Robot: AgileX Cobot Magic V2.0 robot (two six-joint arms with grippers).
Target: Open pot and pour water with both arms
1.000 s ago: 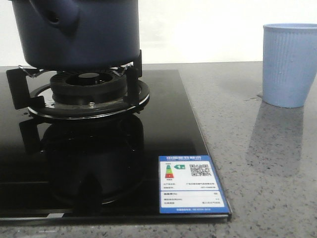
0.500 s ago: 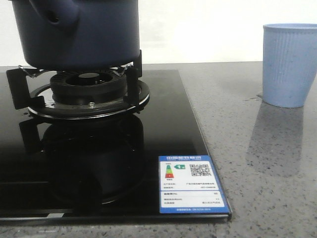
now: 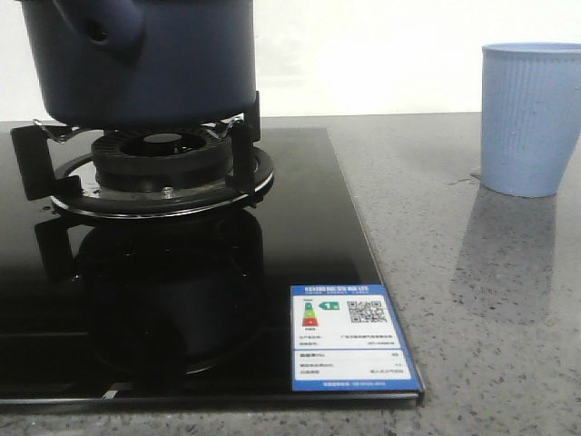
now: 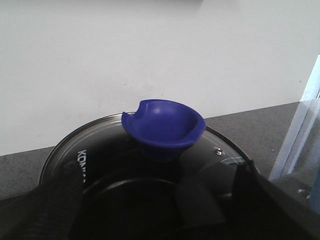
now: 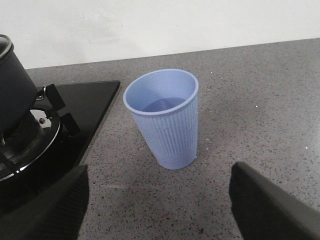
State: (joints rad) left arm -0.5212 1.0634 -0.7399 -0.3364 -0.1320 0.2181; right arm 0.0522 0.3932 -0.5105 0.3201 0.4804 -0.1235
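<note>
Pot on burner w/ lid on, cup apart on worktop; both end effectors wide open, holding nothing.

1 pot [image 3: 136, 59], dark navy, sits on the burner grate [image 3: 163, 173] of a black glass hob [image 3: 300, 236]; side stub [image 3: 104, 27] faces the front cam. 1 glass lid [image 4: 150, 175] w/ 1 blue knob [image 4: 162, 127] lies just ahead of the left end effector [image 4: 155, 220], between its spread fingers [image 4: 45, 210], no contact seen. 1 light blue ribbed cup [image 5: 164, 117] stands upright on grey speckled worktop [image 5: 260, 100], ahead of the right end effector [image 5: 160, 210], between its fingers [image 5: 272, 205], apart from them. Cup shows some liquid at bottom. Hob edge + pot lie off to one side of it. 1 energy label [image 3: 352, 338] on hob corner.
</note>
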